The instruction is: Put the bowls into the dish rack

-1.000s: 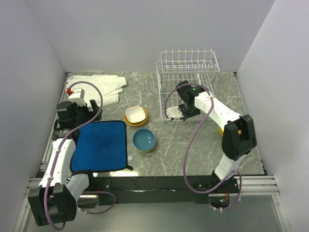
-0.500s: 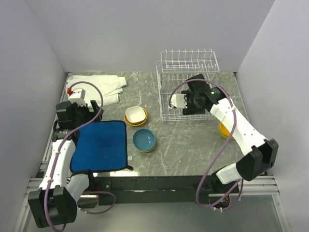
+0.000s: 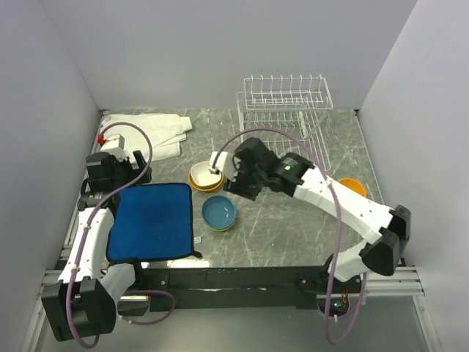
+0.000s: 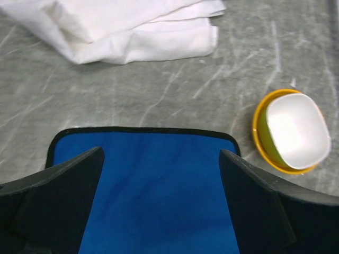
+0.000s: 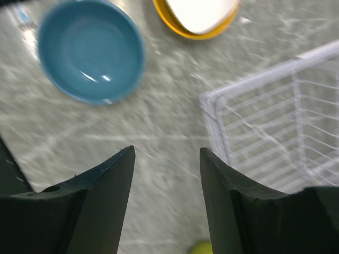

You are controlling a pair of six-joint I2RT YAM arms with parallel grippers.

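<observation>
Several bowls [image 3: 218, 212] are waiting as the right gripper [image 5: 166, 159], jaws apart and empty, is hovering beside the dish rack [image 3: 284, 99]; a careless swing could snag wire.

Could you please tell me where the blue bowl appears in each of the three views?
Top external: the blue bowl sits near the middle, just right of the blue mat.
Left wrist: not in it.
Right wrist: the blue bowl is at upper left.
Shared landmark: the white-lined bowl, seen in all three views.
</observation>
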